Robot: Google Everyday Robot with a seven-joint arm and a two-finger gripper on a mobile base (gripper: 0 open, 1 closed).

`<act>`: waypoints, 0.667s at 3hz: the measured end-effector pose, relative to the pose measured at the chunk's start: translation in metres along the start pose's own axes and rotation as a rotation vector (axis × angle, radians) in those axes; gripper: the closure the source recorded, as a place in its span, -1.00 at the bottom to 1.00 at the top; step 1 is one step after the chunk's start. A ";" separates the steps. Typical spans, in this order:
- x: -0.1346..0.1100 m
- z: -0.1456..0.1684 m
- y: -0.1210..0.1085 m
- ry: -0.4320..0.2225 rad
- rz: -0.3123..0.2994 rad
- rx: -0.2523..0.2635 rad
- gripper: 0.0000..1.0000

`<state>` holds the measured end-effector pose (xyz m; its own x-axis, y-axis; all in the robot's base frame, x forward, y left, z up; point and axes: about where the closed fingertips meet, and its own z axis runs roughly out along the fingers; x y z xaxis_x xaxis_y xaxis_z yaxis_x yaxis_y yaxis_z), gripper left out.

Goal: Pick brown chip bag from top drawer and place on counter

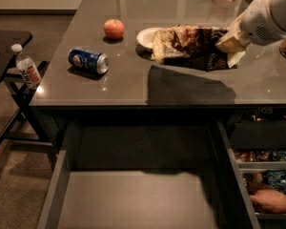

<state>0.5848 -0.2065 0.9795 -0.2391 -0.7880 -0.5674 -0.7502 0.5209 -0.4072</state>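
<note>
The brown chip bag point(190, 46) hangs crumpled in the air above the counter point(124, 85), its left end over the white plate point(145, 37). It casts a dark shadow on the counter below. My gripper point(229, 44) is at the bag's right end, shut on it, with the white arm reaching in from the upper right. The top drawer point(133, 199) stands pulled out below the counter's front edge, its flat grey floor bare.
A blue soda can point(88, 61) lies on its side at the counter's left, an apple point(114, 28) behind it. A water bottle point(26, 68) stands by a dark side table point(5, 46). A narrower drawer of packets point(269, 175) is open at right, a hand point(271, 200) in it.
</note>
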 end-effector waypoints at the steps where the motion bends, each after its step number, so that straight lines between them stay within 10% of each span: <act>1: 0.014 0.022 -0.015 0.045 0.028 0.020 1.00; 2: 0.027 0.046 -0.020 0.068 0.049 0.027 1.00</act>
<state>0.6216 -0.2231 0.9398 -0.3170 -0.7812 -0.5378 -0.7196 0.5675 -0.4001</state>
